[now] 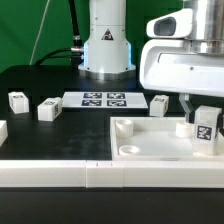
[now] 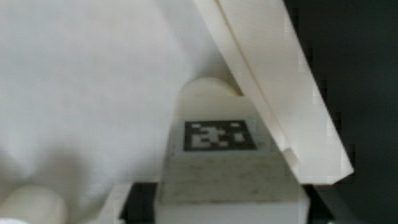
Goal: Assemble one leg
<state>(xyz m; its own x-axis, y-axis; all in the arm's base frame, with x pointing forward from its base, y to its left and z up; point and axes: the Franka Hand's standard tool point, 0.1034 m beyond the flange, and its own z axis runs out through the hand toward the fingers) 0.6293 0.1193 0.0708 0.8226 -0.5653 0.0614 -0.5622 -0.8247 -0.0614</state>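
Exterior view: the gripper [image 1: 203,116] stands over the tray's [image 1: 150,150] corner on the exterior view's right, fingers clamped on the leg [image 1: 206,131], which hangs upright, long axis vertical, tag facing out. The wrist view shows the leg [image 2: 217,150] directly below, beside the tray's raised rim [image 2: 285,90]; whether it touches the corner socket is unclear.

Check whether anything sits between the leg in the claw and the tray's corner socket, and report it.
Nothing visible does. The claw holds the leg upright over the tray at the exterior view's right side. The wrist view shows only bare tray surface and the rim wall beside the leg; the socket below it is hidden.
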